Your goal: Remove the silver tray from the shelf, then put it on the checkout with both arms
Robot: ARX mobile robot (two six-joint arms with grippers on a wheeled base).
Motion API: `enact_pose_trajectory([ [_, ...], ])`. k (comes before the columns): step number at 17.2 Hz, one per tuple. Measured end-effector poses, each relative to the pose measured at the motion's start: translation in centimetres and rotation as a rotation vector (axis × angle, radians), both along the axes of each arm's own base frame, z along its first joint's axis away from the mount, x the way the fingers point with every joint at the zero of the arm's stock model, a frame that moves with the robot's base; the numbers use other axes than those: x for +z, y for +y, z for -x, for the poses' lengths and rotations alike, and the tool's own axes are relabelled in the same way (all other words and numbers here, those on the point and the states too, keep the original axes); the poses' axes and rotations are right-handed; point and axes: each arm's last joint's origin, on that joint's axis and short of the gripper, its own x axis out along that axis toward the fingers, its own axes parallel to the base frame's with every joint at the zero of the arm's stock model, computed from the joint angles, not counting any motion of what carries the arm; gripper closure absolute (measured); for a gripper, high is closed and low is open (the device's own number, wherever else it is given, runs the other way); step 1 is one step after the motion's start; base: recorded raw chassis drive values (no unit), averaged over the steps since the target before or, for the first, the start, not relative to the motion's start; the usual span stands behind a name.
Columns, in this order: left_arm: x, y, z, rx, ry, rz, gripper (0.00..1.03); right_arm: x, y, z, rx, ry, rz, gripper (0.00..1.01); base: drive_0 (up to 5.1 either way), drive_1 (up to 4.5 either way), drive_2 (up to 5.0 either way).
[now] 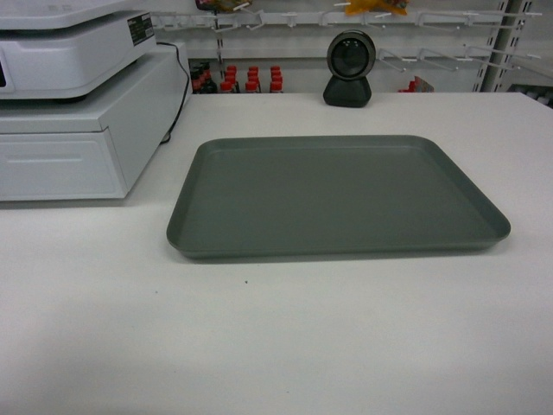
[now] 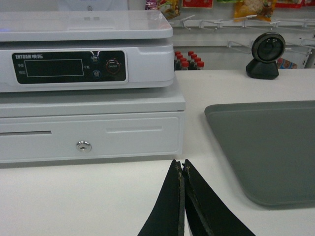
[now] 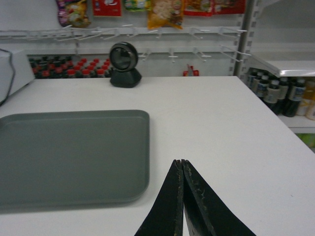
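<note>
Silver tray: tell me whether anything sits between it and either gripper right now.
Nothing visible does. The silver tray lies flat on the checkout. Only bare tabletop separates it from the left gripper and from the right gripper, both shut. The cash register stands off to the left, clear of that path.

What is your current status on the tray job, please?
Left gripper and right gripper shut, empty. Silver tray flat on checkout, released. Nothing in the way.

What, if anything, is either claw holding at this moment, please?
Nothing: the left claw and right claw are shut on nothing, clear of the silver tray.
</note>
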Motion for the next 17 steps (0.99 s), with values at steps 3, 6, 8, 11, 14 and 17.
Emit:
enact_pose_trajectory([
  [3, -0.4, 1.0, 1.5, -0.008, -0.002, 0.001, 1.02, -0.7, -1.2, 1.6, -0.008, 0.003, -0.001, 1.00, 0.0, 0.00, 0.0],
  [6, -1.1, 1.6, 2.8, 0.007, -0.024, 0.001, 1.02, -1.2, -1.1, 2.9, -0.002, 0.004, -0.001, 1.00, 0.0, 0.00, 0.0],
  [8, -1.5, 1.5, 4.1, 0.004, -0.009, 0.001, 1.02, -2.0, -1.1, 4.1, 0.002, -0.026, -0.001, 1.00, 0.0, 0.00, 0.0],
  [11, -1.3, 1.5, 4.7, 0.004, -0.008, 0.001, 1.02, -2.1, -1.1, 4.9, 0.003, -0.011, 0.000, 1.00, 0.0, 0.00, 0.0],
  [14, -1.0, 1.5, 5.5, 0.004, -0.024, 0.001, 1.02, -1.9, -1.1, 5.6, 0.002, -0.014, 0.000, 1.00, 0.0, 0.00, 0.0],
  [17, -0.9, 1.5, 6.2, 0.004, -0.027, 0.001, 1.02, -1.8, -1.1, 6.4, 0.002, -0.021, 0.000, 1.00, 0.0, 0.00, 0.0],
])
